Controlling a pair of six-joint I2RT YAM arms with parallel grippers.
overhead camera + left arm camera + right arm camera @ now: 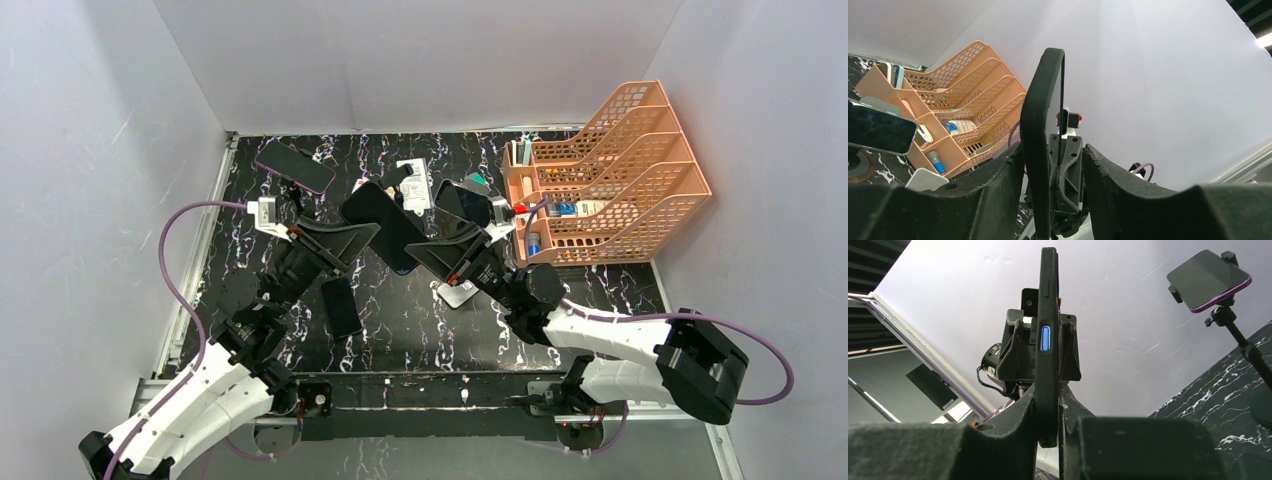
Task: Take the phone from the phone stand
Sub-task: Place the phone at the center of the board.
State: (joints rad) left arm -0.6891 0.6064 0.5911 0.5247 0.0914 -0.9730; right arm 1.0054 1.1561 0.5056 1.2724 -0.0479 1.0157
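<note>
A black phone (385, 225) hangs in the air over the middle of the table, between my two grippers. My right gripper (425, 250) is shut on its lower edge; in the right wrist view the phone (1048, 340) stands edge-on, clamped between the jaws (1048, 390). My left gripper (362, 237) is open around the phone's other end. In the left wrist view the phone (1040, 125) rests against one finger (998, 175), with a clear gap to the other finger (1108, 175). A small grey stand plate (457, 293) lies on the table under the right gripper.
A purple-cased phone sits on a tripod stand (295, 165) at the back left, also in the right wrist view (1208, 280). Another phone on a stand (465, 200) is beside the orange file organiser (610, 180). A dark phone (342, 305) lies flat on the marbled table.
</note>
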